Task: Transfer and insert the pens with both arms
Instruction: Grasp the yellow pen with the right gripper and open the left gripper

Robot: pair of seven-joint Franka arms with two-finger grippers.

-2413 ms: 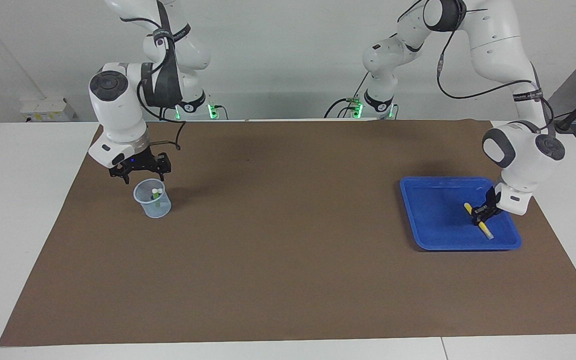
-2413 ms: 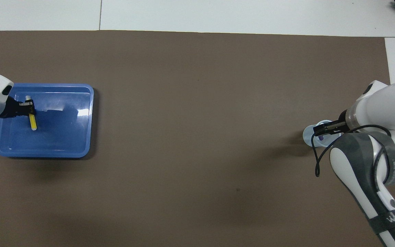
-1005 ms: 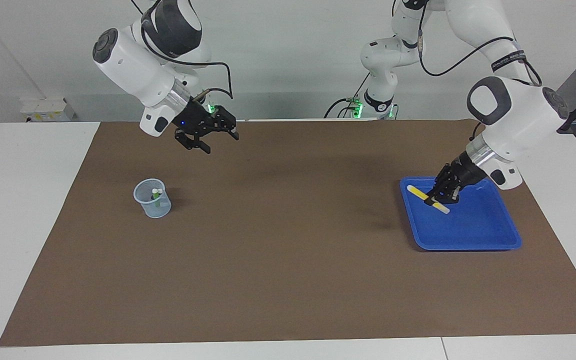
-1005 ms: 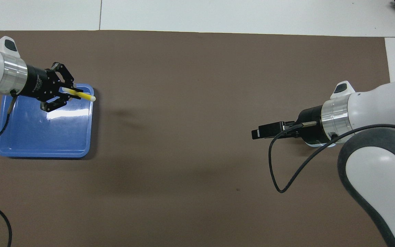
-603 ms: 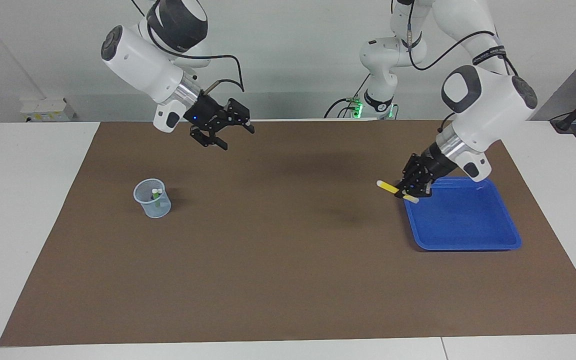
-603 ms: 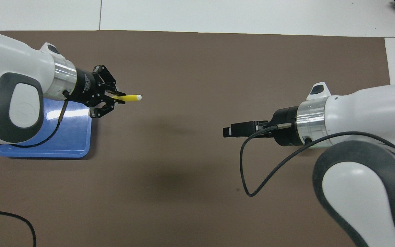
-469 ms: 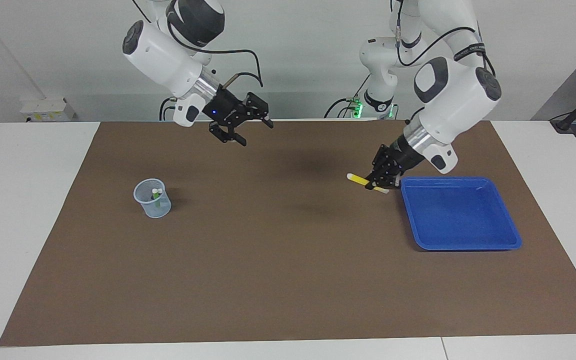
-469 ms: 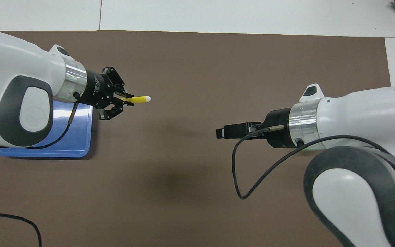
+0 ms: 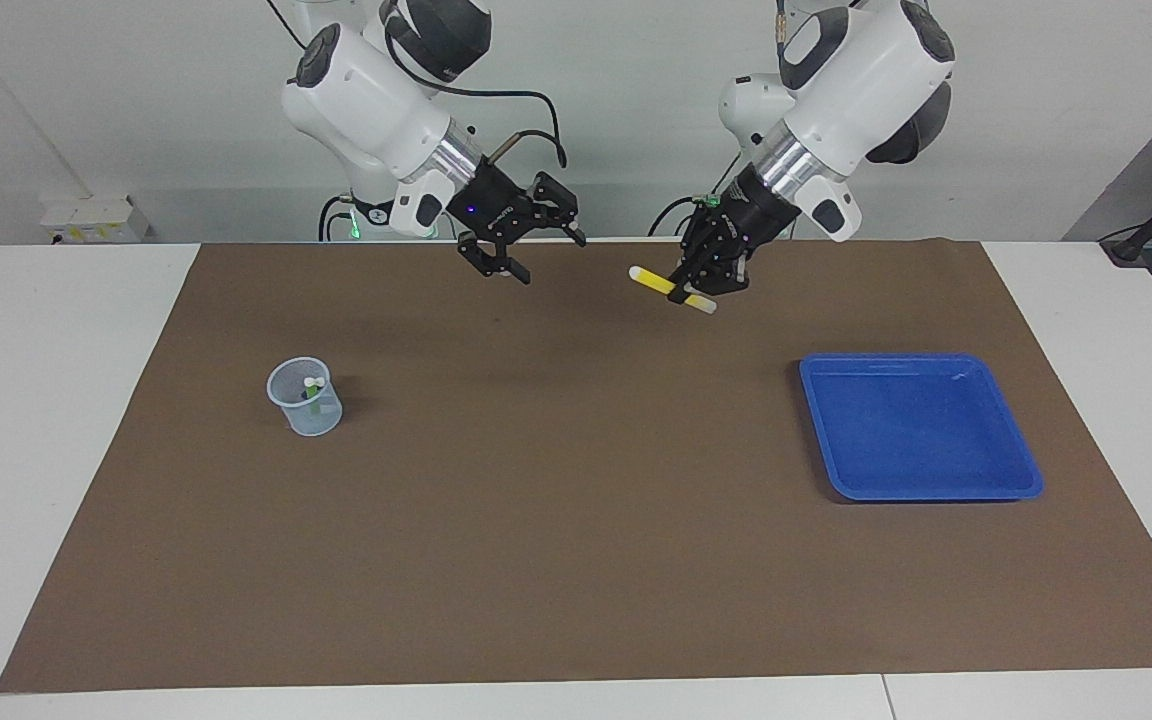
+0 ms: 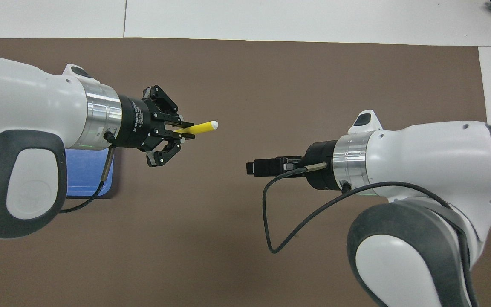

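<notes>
My left gripper [image 9: 704, 283] is shut on the yellow pen [image 9: 658, 283], held raised over the middle of the mat. Its whitish tip points toward my right gripper. In the overhead view the pen [image 10: 200, 127] sticks out of the left gripper [image 10: 181, 130]. My right gripper [image 9: 544, 255] is open and empty, raised and facing the pen with a gap between them; it also shows in the overhead view [image 10: 252, 167]. A green pen [image 9: 312, 396] stands in a clear cup [image 9: 305, 400] toward the right arm's end. The purple pen does not show.
An empty blue tray [image 9: 921, 430] lies toward the left arm's end; only its corner [image 10: 84, 179] shows in the overhead view under the left arm. A brown mat [image 9: 576, 560] covers the table. A black cable [image 10: 271, 221] loops from the right wrist.
My left gripper has lifted the yellow pen out of the tray and carried it up toward the middle. My right gripper has left the cup and risen toward the middle to face it.
</notes>
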